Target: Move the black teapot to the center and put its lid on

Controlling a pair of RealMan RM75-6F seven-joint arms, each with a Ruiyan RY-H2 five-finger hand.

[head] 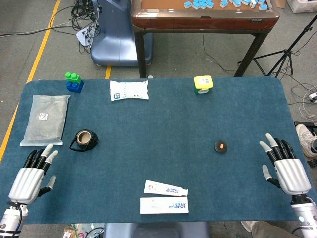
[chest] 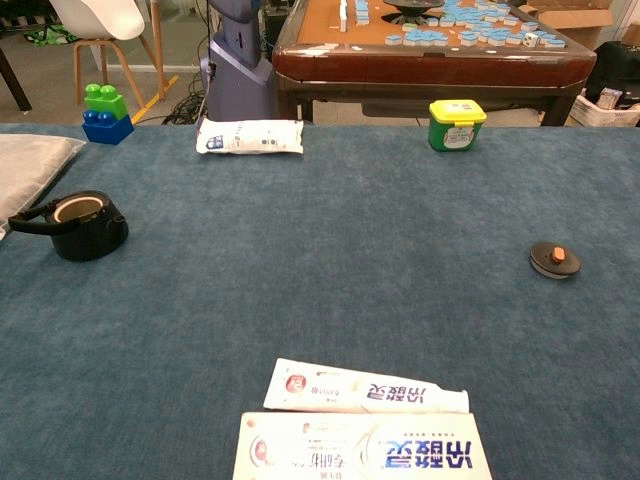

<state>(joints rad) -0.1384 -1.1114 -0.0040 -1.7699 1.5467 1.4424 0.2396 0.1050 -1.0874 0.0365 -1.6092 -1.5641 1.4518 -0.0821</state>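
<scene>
The black teapot (head: 84,140) (chest: 80,226) stands lidless on the left part of the blue table, its mouth open upward. Its round black lid (head: 221,146) (chest: 554,259), with an orange knob, lies flat on the right part. My left hand (head: 30,174) hovers near the front left corner, below and left of the teapot, fingers spread and holding nothing. My right hand (head: 287,167) is near the front right corner, right of the lid, also spread and holding nothing. Neither hand shows in the chest view.
A grey pouch (head: 45,119) lies left of the teapot. Blue and green blocks (head: 74,83), a white packet (head: 129,90) and a yellow-green jar (head: 203,84) line the far edge. A toothpaste tube (head: 165,188) and its box (head: 164,205) lie at front centre.
</scene>
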